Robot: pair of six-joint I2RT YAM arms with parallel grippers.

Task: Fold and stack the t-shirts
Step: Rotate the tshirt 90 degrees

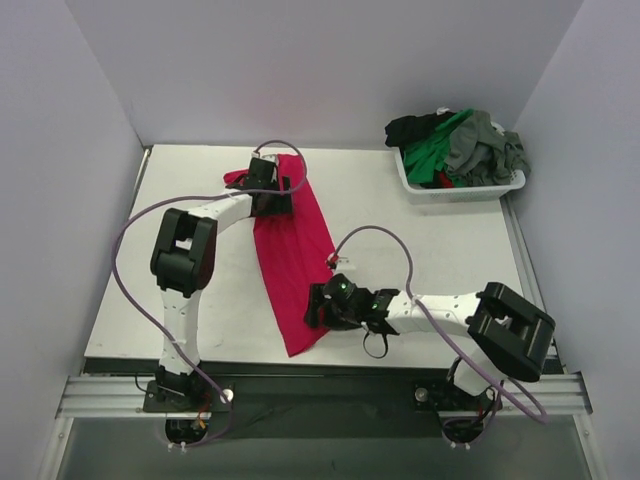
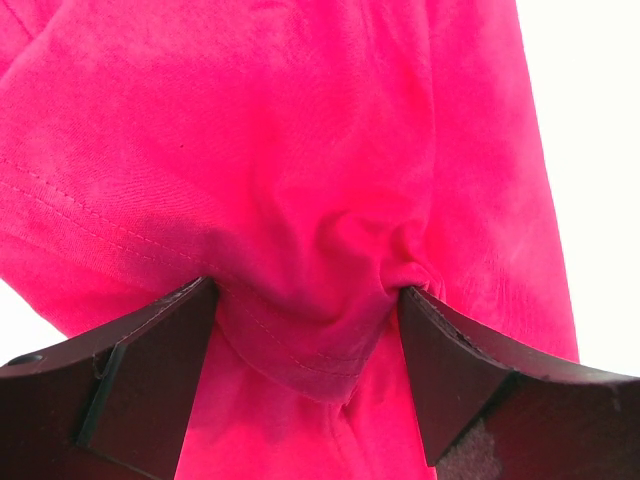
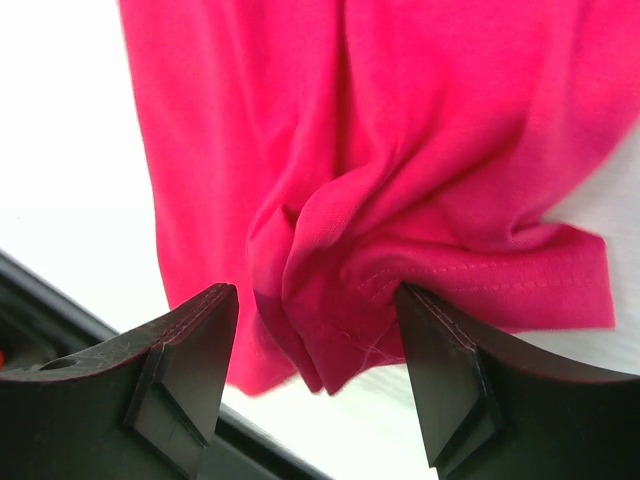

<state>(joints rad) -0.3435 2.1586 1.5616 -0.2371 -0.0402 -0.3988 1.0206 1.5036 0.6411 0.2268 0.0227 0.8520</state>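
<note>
The crimson-red t-shirt [image 1: 295, 250] lies as a long narrow strip running from the far middle of the table toward the near edge. My left gripper [image 1: 270, 192] is at its far end, jaws open, with a bunched hem [image 2: 300, 340] of the shirt between the fingers [image 2: 150, 370]. My right gripper [image 1: 316, 305] is at the shirt's near end, jaws open around a gathered hem corner [image 3: 340, 320]; the left finger [image 3: 180, 360] stands clear of the cloth. The green [image 1: 432, 152], grey [image 1: 482, 145] and black [image 1: 410, 128] t-shirts lie heaped in the basket.
The white plastic basket [image 1: 462, 190] stands at the far right of the table. White walls close in the back and both sides. The table's near edge with its dark rail [image 3: 60, 310] is just below the right gripper.
</note>
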